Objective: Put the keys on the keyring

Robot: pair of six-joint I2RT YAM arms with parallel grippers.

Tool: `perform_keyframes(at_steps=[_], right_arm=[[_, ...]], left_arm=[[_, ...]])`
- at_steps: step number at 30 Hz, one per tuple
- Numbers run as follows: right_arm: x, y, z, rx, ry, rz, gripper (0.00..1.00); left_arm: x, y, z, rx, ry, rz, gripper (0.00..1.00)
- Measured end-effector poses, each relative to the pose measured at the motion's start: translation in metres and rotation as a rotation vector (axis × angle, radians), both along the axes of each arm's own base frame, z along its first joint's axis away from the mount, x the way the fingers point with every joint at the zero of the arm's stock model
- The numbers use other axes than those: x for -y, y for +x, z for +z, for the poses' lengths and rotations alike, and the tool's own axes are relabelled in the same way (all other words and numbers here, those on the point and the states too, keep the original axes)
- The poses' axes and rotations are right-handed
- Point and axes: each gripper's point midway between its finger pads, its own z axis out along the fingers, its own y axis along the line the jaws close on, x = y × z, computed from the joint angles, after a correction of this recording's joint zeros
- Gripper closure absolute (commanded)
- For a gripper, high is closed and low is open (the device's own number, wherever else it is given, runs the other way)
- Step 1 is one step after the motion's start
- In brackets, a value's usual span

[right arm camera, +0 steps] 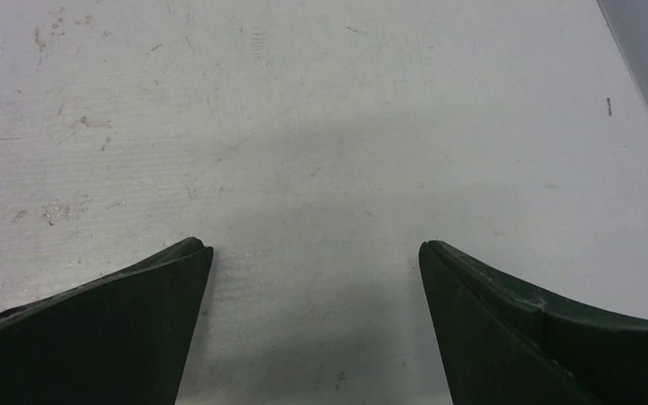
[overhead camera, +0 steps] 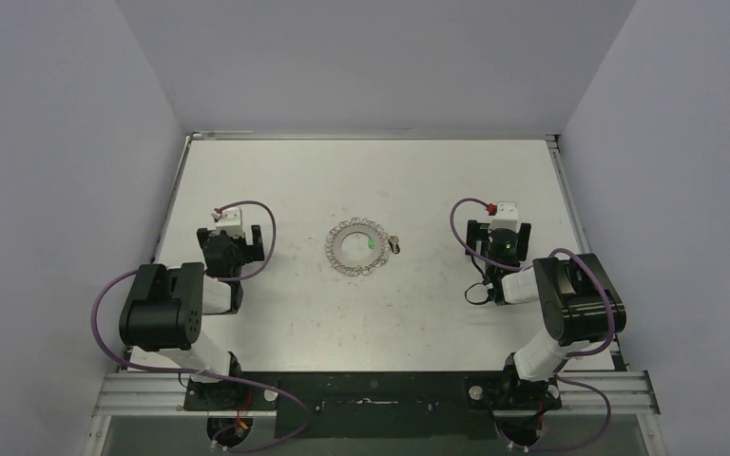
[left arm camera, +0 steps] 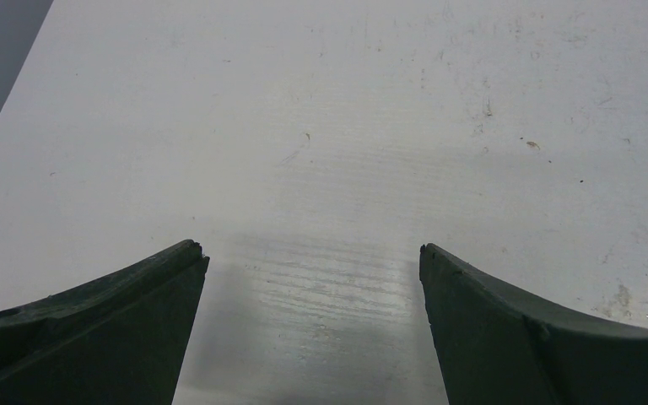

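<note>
The keyring (overhead camera: 355, 247), a large silvery ring fringed with small wire loops, lies flat at the middle of the table. The keys (overhead camera: 381, 243) lie at its right side: the green tag sits on the ring's right part and a small dark piece sticks out past its right edge. My left gripper (overhead camera: 235, 235) is open and empty, left of the ring; its wrist view (left arm camera: 312, 249) shows only bare table between the fingers. My right gripper (overhead camera: 499, 233) is open and empty, right of the keys; its wrist view (right arm camera: 314, 246) shows only bare table.
The white table (overhead camera: 295, 313) is walled by grey panels on the left, back and right. A metal rail (overhead camera: 371, 394) with both arm bases runs along the near edge. Purple cables loop beside each arm.
</note>
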Motion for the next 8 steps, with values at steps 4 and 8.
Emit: perform_keyframes(at_steps=[4, 8], right_arm=[[0.0000, -0.0001, -0.0001, 0.000, 0.000, 0.000, 0.00], [0.0000, -0.0001, -0.0001, 0.000, 0.000, 0.000, 0.00]], left_arm=[[0.0001, 0.0000, 0.0000, 0.000, -0.002, 0.000, 0.03], [0.0002, 0.0016, 0.0010, 0.003, -0.007, 0.000, 0.03]])
